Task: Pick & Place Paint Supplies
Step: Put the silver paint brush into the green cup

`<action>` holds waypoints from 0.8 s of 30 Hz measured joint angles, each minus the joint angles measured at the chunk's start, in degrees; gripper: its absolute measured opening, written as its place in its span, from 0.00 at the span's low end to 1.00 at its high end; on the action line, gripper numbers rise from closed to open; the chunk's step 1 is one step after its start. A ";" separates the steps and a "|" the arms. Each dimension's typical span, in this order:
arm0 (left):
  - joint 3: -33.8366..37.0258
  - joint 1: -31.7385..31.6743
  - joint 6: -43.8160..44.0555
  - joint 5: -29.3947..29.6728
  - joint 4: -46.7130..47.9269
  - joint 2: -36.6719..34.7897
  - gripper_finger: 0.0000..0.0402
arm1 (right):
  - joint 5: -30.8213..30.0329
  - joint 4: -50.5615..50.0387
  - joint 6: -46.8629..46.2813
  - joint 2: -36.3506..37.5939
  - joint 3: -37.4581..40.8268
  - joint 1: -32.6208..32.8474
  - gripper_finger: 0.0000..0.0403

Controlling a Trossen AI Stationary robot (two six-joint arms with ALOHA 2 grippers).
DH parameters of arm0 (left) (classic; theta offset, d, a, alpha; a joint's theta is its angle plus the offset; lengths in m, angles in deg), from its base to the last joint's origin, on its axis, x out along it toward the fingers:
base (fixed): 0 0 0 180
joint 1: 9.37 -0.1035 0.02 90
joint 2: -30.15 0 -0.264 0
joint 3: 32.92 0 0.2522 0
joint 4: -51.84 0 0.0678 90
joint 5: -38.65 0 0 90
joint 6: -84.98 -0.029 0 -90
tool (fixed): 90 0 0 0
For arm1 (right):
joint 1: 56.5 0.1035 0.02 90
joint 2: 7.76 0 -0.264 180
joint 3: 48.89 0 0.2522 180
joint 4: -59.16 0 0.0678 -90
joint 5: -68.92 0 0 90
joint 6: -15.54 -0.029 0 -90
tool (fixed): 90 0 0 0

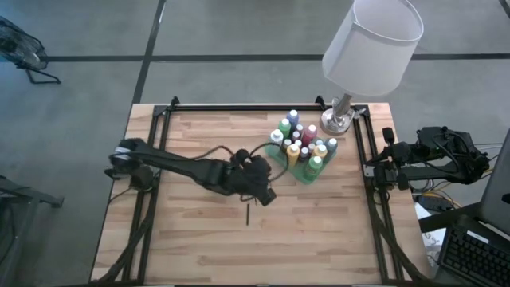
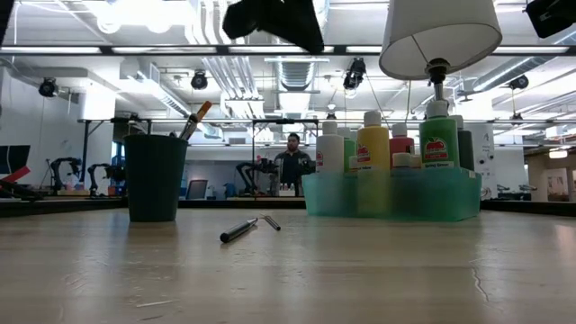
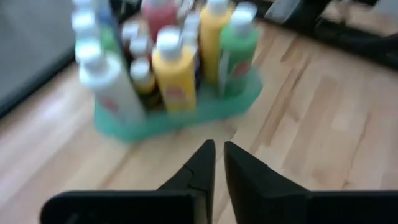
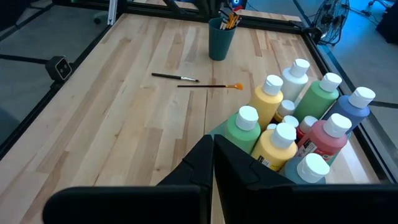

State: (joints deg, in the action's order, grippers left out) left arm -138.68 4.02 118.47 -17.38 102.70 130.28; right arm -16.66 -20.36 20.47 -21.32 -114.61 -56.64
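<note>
The left gripper (image 1: 268,194) hung above the middle of the wooden table (image 1: 199,247), just beside the translucent green tray (image 1: 307,175) and aimed toward it. In the left wrist view its fingers (image 3: 202,163) stood almost together, with only a thin slit between the tips, and nothing could be seen held between them. In the low view this gripper (image 2: 286,20) was well clear of the tabletop. The paint bottles (image 1: 303,143) stood upright and packed together in the tray, near the base of the lamp (image 1: 370,36); among them were a yellow bottle (image 3: 171,73) and a green bottle (image 3: 237,51), both at the tray's near edge in the left wrist view. One thin brush (image 1: 248,214) lay flat on the table, just in front of the left gripper and apart from the tray. In the right wrist view two brushes (image 4: 208,86) lay staggered side by side on the boards between the tray and the dark green cup (image 4: 221,38), which held further brushes (image 2: 196,119). The right gripper (image 4: 211,155) waited at the table's right edge, fingers pressed together and empty. A person (image 2: 292,164) was in the room behind the table.
</note>
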 joint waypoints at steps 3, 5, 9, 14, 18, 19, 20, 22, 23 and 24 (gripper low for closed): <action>-5.39 0.07 7.94 -0.61 9.86 4.67 0.15 | 0.00 0.00 0.00 0.00 0.00 0.02 0.02; -8.15 0.09 12.53 -1.71 15.69 7.35 0.20 | 0.00 0.00 0.00 0.00 0.00 0.00 0.02; -10.49 -0.14 17.52 -5.37 19.77 11.60 0.29 | 0.01 -0.02 0.00 0.00 0.02 0.02 0.02; -9.95 -0.15 17.69 -6.35 16.99 14.95 0.35 | 0.01 0.00 0.00 0.00 0.00 0.00 0.02; -9.84 -0.21 20.33 -6.36 16.49 16.00 0.35 | 0.00 0.00 0.00 0.00 0.00 0.00 0.02; -9.78 -0.31 20.26 -6.19 16.52 16.00 0.35 | 0.01 -0.01 0.00 0.00 0.00 0.00 0.02; -9.69 -0.41 20.42 -6.05 16.85 15.90 0.35 | 0.01 -0.01 0.00 0.00 0.02 0.01 0.02; -9.38 -0.64 22.73 -6.04 17.96 15.87 0.35 | 0.02 -0.02 0.00 0.00 0.02 0.00 0.02; -9.12 -0.68 25.28 -6.09 18.29 15.87 0.35 | 0.02 -0.02 0.00 0.00 0.02 0.00 0.02; -8.90 -0.70 27.91 -6.25 18.87 15.87 0.35 | 0.01 -0.01 0.00 0.00 0.01 0.01 0.02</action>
State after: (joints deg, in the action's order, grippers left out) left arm -147.58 3.32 146.38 -23.64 121.57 146.15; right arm -16.65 -20.37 20.47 -21.33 -114.60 -56.63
